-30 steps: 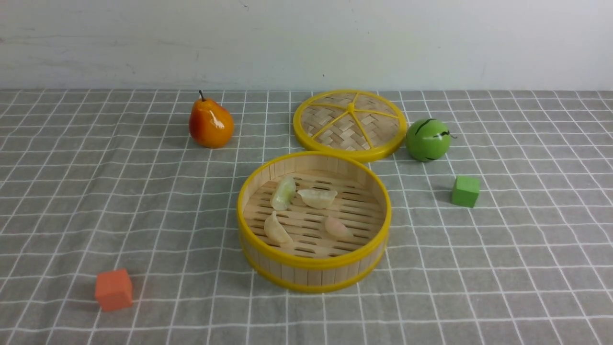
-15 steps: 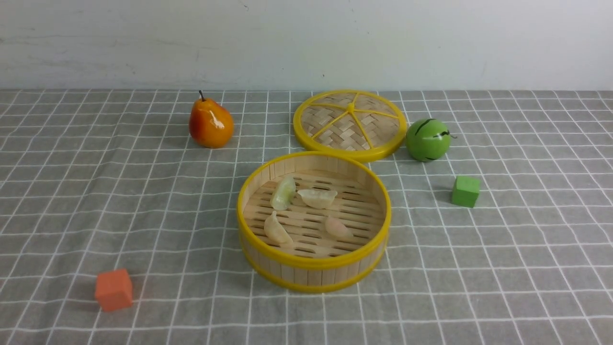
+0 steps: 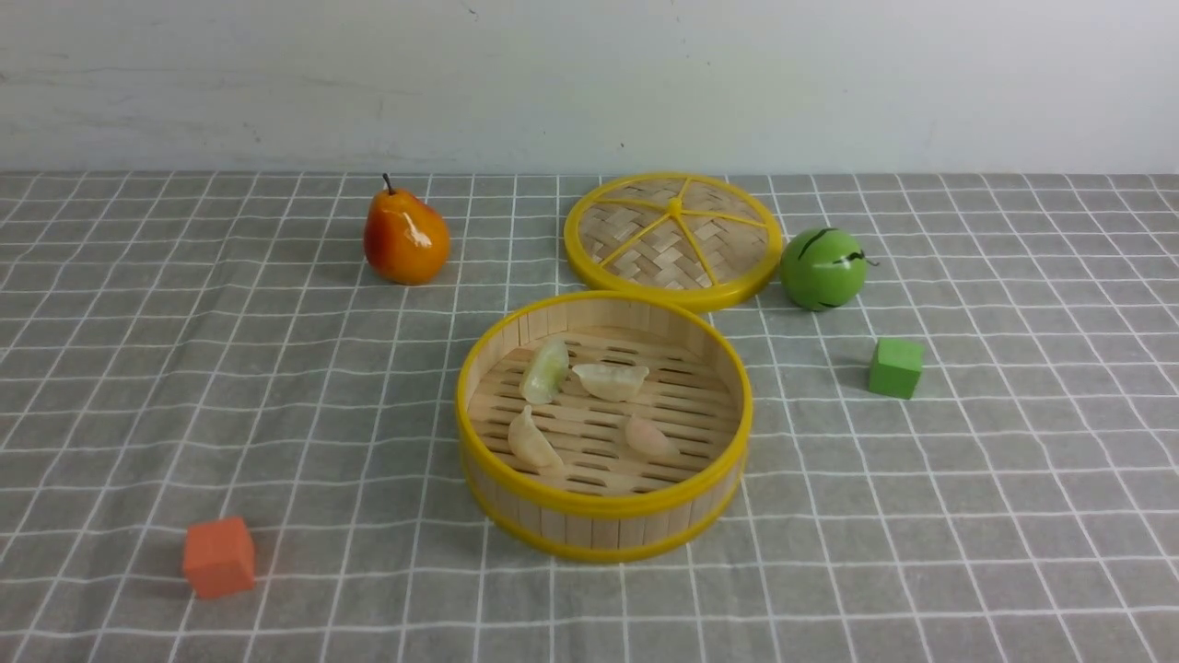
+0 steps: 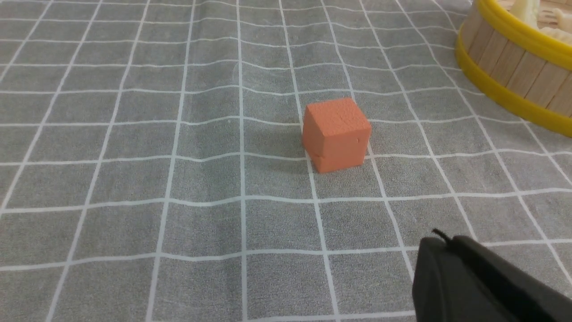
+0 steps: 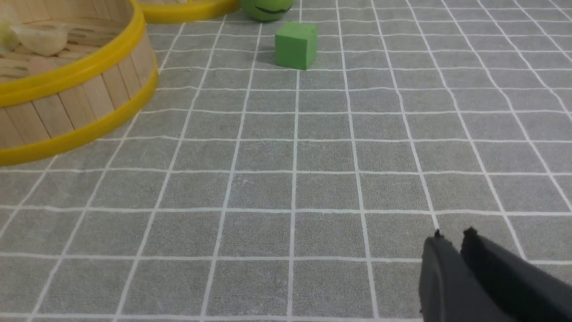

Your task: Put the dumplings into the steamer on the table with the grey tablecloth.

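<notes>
The steamer [image 3: 603, 529] stands in the middle of the table's grey tablecloth [image 3: 184, 387]. On its slatted floor lie the dumplings: a pale green one [image 3: 545, 370], a cream one [image 3: 611, 379], another cream one [image 3: 532, 440] and a pinkish one [image 3: 650, 436]. Neither arm shows in the front view. My left gripper [image 4: 440, 241] is shut and empty, low over the cloth near the orange cube [image 4: 337, 133]. My right gripper [image 5: 452, 237] is shut and empty over bare cloth, with the steamer's wall [image 5: 76, 103] off to one side.
The woven lid [image 3: 672, 235] lies flat behind the steamer. A toy pear [image 3: 403, 235] stands at the back left, a green melon ball [image 3: 822, 267] at the back right. A green cube [image 3: 895, 366] sits right of the steamer, the orange cube [image 3: 218, 555] front left.
</notes>
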Motion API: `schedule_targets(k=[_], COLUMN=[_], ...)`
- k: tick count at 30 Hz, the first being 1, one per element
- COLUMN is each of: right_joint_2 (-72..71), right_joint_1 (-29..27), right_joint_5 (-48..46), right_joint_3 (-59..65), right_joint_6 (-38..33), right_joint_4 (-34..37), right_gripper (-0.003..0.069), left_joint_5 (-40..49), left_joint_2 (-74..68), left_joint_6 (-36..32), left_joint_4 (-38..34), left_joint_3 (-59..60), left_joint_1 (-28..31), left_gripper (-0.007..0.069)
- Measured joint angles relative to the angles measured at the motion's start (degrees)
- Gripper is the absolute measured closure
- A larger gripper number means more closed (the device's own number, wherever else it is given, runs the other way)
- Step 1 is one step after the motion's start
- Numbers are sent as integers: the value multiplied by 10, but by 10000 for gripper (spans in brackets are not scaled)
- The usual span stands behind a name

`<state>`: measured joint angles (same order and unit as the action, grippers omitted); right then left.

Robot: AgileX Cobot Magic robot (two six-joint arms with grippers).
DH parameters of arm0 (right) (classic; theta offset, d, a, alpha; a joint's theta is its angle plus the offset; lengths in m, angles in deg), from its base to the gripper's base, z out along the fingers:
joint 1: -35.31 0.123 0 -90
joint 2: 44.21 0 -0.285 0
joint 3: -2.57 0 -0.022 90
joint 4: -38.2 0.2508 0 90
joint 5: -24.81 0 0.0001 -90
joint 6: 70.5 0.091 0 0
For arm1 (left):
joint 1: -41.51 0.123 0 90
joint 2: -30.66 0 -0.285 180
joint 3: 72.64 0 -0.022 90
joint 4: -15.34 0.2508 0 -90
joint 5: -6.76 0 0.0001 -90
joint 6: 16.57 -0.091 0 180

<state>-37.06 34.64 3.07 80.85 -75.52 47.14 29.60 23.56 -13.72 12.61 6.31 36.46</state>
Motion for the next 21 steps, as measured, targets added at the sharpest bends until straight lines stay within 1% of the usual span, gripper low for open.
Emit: schedule_targets(k=[21], right_joint_2=[0], right_joint_1=[0], right_joint_5=[0], right_joint_3=[0], right_joint_6=[0], right_joint_4=[0], right_gripper=[577], left_joint_5=[0], left_joint_2=[0], left_joint_6=[0], left_joint_4=[0], left_joint_3=[0], left_joint_1=[0], left_gripper=[627])
